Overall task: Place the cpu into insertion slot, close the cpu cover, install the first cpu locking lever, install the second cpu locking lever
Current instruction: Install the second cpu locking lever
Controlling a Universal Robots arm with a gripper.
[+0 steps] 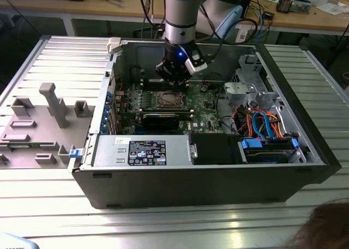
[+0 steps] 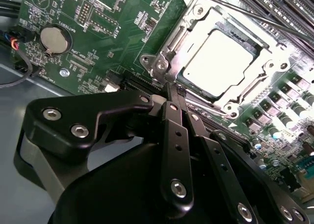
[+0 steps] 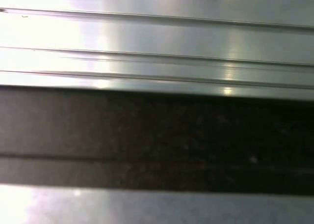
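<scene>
With its fingers pressed together on nothing, the hand (image 2: 169,89) hovers beside the seated cpu (image 2: 223,62), seemingly above the thin, stiff cpu cover (image 2: 196,25), best pushed at its edge.

cpu (image 2: 221,62) glare-washed, claw (image 2: 169,89) tips hiding cpu cover (image 2: 167,62) corner

cpu (image 2: 222,67) seated (silvery), cpu cover (image 2: 196,25) closed

Overhead light is blowing out the cpu (image 2: 220,62) top; grooved table (image 3: 157,37) is glaring, gripper (image 2: 171,98) looking shadowy.
</scene>
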